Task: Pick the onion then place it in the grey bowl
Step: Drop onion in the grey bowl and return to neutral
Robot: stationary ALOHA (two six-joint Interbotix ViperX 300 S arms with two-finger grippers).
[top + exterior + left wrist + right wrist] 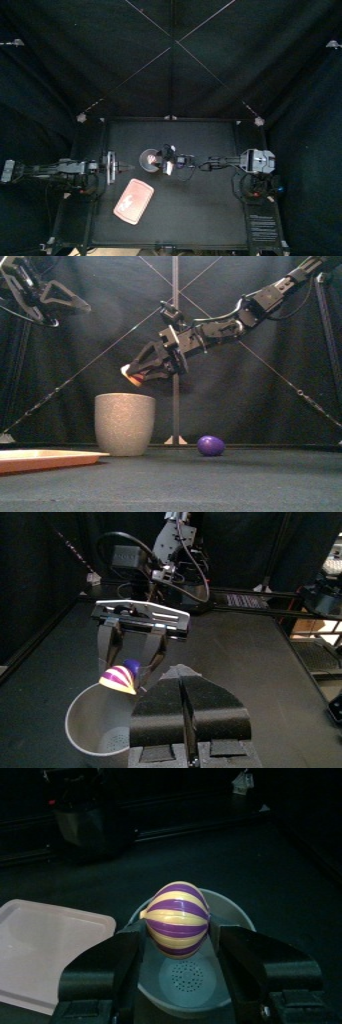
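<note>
The onion [178, 916] is egg-shaped with purple and cream stripes. My right gripper [142, 372] is shut on it and holds it just above the mouth of the tall grey speckled cup [124, 423], slightly toward the cup's right rim. The right arm reaches in from the right, past the middle of the table. In the right wrist view the cup's opening [190, 976] lies directly under the onion. My left gripper [189, 724] rests at the left side, jaws together and empty, looking toward the cup.
The flat pink tray [134, 201] lies front left of the cup. A small purple ball [210, 445] sits on the table just right of the cup. The left arm [74, 170] stays along the left edge.
</note>
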